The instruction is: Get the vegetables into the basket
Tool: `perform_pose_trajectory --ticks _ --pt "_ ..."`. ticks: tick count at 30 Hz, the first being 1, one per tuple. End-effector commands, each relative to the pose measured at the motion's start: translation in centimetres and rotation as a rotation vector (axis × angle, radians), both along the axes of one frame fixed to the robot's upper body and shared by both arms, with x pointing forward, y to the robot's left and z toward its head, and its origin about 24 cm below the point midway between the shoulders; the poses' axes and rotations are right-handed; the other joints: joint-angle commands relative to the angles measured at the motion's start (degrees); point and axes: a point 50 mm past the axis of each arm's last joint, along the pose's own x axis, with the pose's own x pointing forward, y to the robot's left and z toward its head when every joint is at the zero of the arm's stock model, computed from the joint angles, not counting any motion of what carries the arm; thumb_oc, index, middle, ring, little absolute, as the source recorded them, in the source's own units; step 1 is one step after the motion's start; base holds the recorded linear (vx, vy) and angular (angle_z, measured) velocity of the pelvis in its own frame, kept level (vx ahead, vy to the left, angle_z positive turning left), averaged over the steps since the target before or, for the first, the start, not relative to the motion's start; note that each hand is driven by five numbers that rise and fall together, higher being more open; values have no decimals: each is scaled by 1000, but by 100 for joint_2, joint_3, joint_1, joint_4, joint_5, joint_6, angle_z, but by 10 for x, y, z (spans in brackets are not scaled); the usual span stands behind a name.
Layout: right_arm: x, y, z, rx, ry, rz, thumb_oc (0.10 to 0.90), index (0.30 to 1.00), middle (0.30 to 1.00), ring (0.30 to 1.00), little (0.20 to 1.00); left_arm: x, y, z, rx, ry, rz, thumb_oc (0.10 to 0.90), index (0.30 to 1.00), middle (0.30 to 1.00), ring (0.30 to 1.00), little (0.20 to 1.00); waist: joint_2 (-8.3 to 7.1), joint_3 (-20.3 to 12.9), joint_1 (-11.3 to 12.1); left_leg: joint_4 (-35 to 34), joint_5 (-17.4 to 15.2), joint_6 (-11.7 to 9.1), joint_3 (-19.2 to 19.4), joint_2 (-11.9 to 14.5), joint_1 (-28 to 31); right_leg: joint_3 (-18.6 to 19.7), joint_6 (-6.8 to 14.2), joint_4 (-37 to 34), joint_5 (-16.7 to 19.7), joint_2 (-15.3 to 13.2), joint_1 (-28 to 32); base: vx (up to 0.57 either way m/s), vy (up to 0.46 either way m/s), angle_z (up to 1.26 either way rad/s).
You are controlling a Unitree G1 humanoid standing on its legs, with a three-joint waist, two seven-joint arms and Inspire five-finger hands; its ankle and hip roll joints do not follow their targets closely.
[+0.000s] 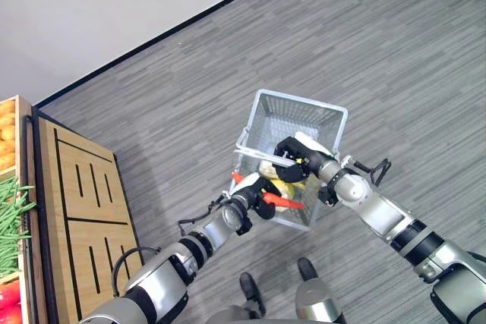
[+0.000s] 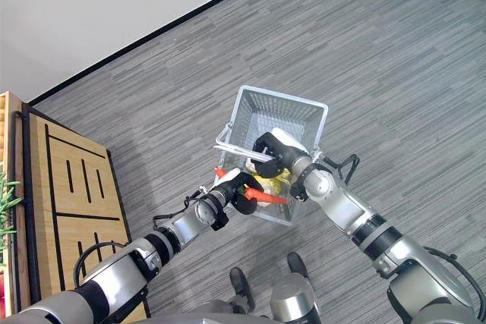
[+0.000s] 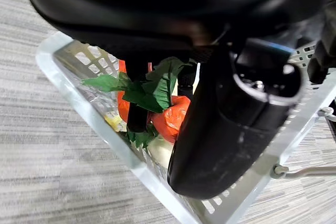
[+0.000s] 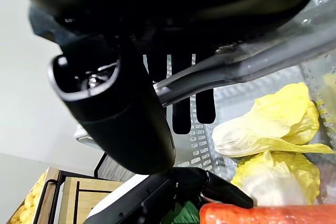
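A pale plastic basket [image 1: 304,104] hangs above the grey floor in front of me. My right hand [image 1: 298,151] is shut on the basket's metal handle [image 4: 247,61], fingers curled over it. Just over the basket's near rim [image 3: 105,129], my left hand [image 1: 258,187] is shut on the leafy top [image 3: 147,85] of an orange carrot [image 1: 285,202]. The carrot's tip points across the basket. Yellow-white cabbages [image 4: 273,124] lie inside, below the carrot [image 4: 252,214].
At the left stands a wooden produce stand [image 1: 83,202] with green beans [image 1: 11,218], oranges [image 1: 6,134] and red vegetables [image 1: 9,301]. A white wall with a dark skirting [image 1: 152,39] runs behind. Grey floor [image 1: 395,51] surrounds the basket.
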Motion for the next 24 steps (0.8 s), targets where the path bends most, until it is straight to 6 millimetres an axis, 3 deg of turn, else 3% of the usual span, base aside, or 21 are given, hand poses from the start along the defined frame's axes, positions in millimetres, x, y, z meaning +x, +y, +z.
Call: perform_pose_trajectory --ticks 1,5,6,7,24 --pt "-19 69 107 354 -402 383 400 300 300 300 300 29 5 24 73 -122 48 400 300 300 300 300 -232 -393 -35 21 -191 -512 379 561 284 119 386 396 299 -254 -809 -9 -12 -5" --pt "-30 75 110 429 -367 454 400 300 300 300 300 30 9 24 98 -132 55 400 300 300 300 300 -229 -351 -60 20 -180 -524 427 572 255 150 382 420 309 -233 -889 -11 -4 -10" --pt "-33 78 111 452 -354 478 400 300 300 300 300 31 11 24 108 -140 59 767 813 813 813 813 -221 -322 -59 19 -175 -526 443 573 246 160 384 428 319 -232 -922 -13 -9 -6" --pt "-33 77 111 452 -354 478 400 300 300 300 300 31 10 24 107 -141 60 900 1000 1000 1000 1000 -219 -322 -59 19 -174 -526 444 574 246 161 384 430 319 -231 -924 -11 -7 -5" --pt "-35 78 110 449 -357 486 400 300 300 300 300 29 11 22 123 -156 49 900 1000 1000 1000 1000 -172 -284 -15 13 -199 -521 422 538 269 119 370 415 309 -264 -882 1 0 1"
